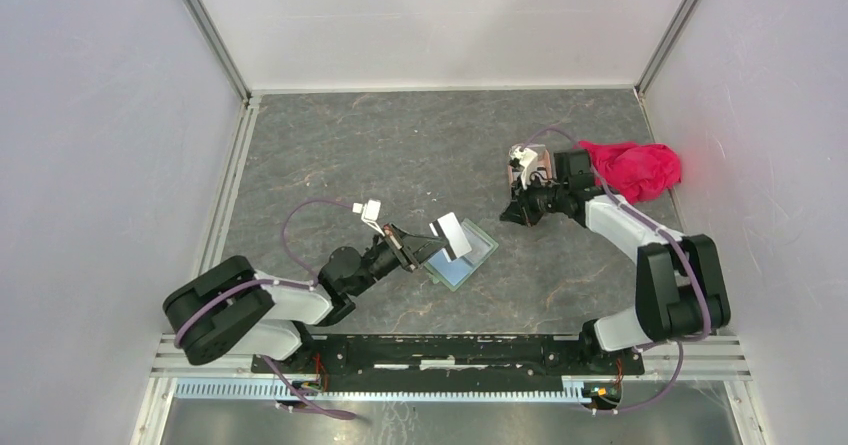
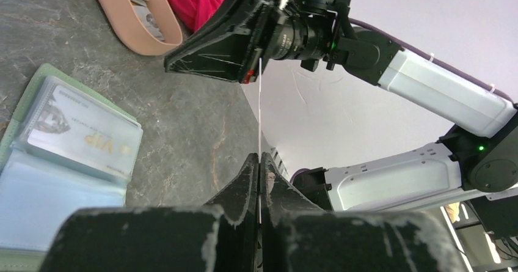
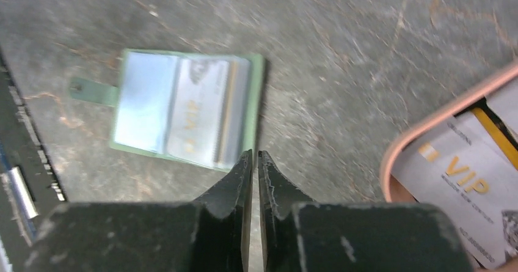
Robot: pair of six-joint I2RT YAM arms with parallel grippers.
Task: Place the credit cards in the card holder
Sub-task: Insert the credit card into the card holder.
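Left pincer point(image 2: 259, 159): closed on 1 whitish card point(image 1: 452, 233), gripped by one edge. From this wrist the card shows edge-on, as a thin line running straight out from between the fingertips.
Held card: sticks out past the tips and slants over the card holder. Its far edge does not touch the holder.
Card holder point(image 3: 183, 110): lies open and flat on the worktop point(image 1: 400, 145), just beyond and below the left pincer's tips. From the left wrist it sits to the left of the fingers. From the right wrist it lies ahead of the tips and a little to their left, well apart from them.
Holder pockets: pale blue-green. 1 pocket holds a whitish card with gold "VIP" lettering point(image 2: 82, 140).
Right pincer point(image 3: 255, 159): all but closed, with only a thin slit between the fingers and nothing seen in it. It hangs above bare worktop, between the holder and the tray.
Tray point(image 2: 143, 44): pinkish-brown, just to the right of the right pincer's tips.
Cards in tray point(image 3: 464, 180): whitish with gold "VIP" print, and a yellow-orange edge shows beside them. How many there are cannot be told.
Red cloth point(image 1: 635, 170): bunched up beyond the tray, on the side away from the right pincer.
Pincers to each other: the right one faces the left one across the held card, apart from it.
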